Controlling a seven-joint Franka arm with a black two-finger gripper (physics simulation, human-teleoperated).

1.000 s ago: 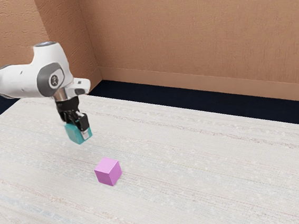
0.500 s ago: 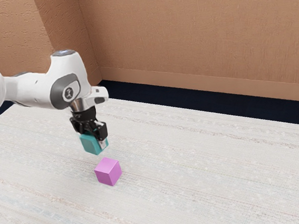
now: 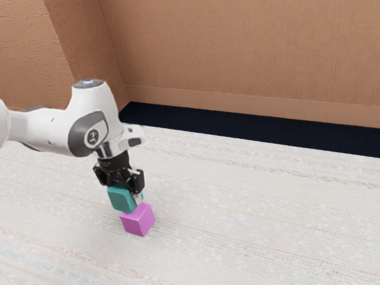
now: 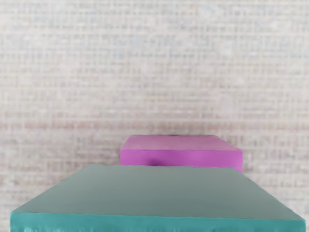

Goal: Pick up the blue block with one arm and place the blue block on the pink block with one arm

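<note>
While the black gripper (image 3: pixel 126 190) is clamping the blue block (image 3: pixel 121 200) between its two fingers, that block, which is reading more teal than blue, is hanging right over the pink block (image 3: pixel 137 219), sitting slightly toward the exterior view's left of it. The two blocks are meeting or almost meeting, and whether the lower face of the one is actually touching the top of the other is impossible to tell. A small pale mark is showing on the round grey cap (image 3: pixel 93 133) of the arm's last joint, but it is too small to read. The white arm (image 3: pixel 37 127) is running off the exterior view's left edge, so its base is cut off. The fingers are covering the upper part of the blue block, and the blue block is hiding the far left corner of the pink one. In the wrist view the blue block (image 4: pixel 159 198) is lying just under the hand and is cut off by the frame, and it is concealing the nearer part of the pink block (image 4: pixel 181 152) beyond it. Counting gives one arm, one gripper and two blocks, one of each colour. Both are sitting toward the near left part of the pale woven-textured table (image 3: pixel 271 215), with a strip of dark floor (image 3: pixel 276 129) and a brown wall (image 3: pixel 248 42) lying beyond its far edge.
</note>
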